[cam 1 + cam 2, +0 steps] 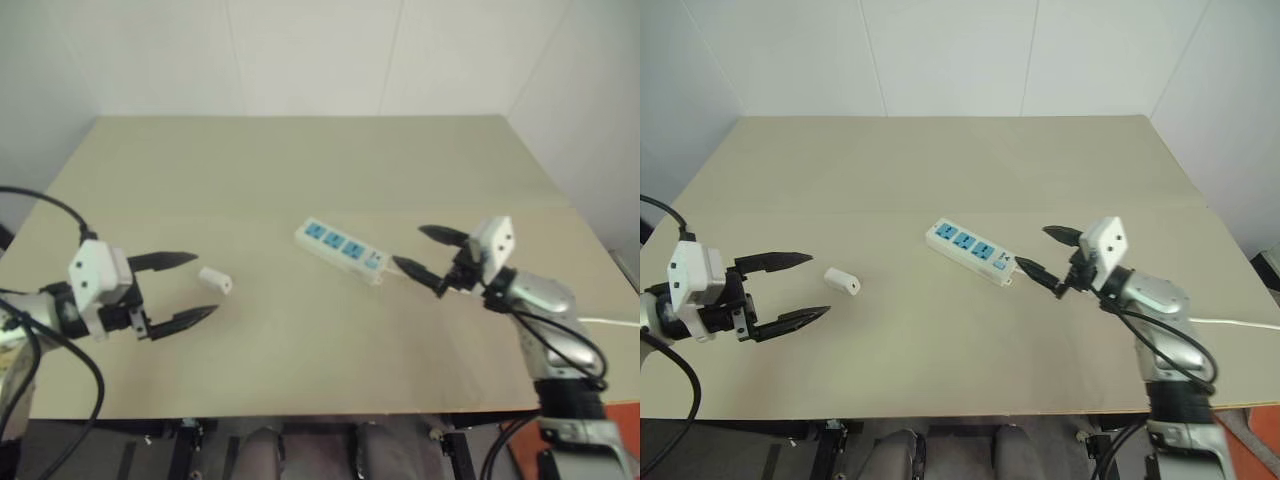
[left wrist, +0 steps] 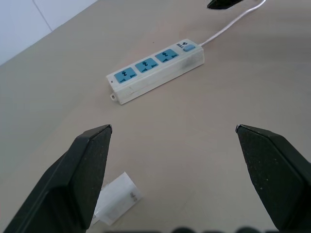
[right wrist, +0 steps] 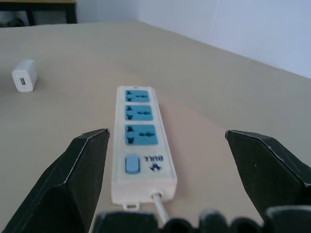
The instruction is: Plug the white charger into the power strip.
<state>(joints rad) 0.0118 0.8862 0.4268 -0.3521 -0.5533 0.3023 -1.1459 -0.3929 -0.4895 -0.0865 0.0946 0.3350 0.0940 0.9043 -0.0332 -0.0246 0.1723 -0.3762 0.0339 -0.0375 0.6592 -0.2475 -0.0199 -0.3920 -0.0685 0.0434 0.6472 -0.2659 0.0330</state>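
Note:
The white charger (image 1: pixel 215 280) lies on its side on the beige table (image 1: pixel 300 170), left of centre. My left gripper (image 1: pixel 195 290) hovers open just left of it, level, with the charger close to its fingertips (image 2: pixel 92 160). The power strip (image 1: pixel 340 248), white with three blue sockets and a blue button (image 3: pixel 132 164) at its cord end, lies diagonally at the table's middle. My right gripper (image 1: pixel 428 252) is open and points at the strip's button end from the right, a short gap away. In the right wrist view the strip (image 3: pixel 141 141) lies between the fingers, the charger (image 3: pixel 23 76) beyond it.
The strip's thin white cord (image 2: pixel 228 29) runs off toward the table's right edge (image 1: pixel 610 322). White walls stand behind and to the right of the table. The table's near edge runs close to both arms.

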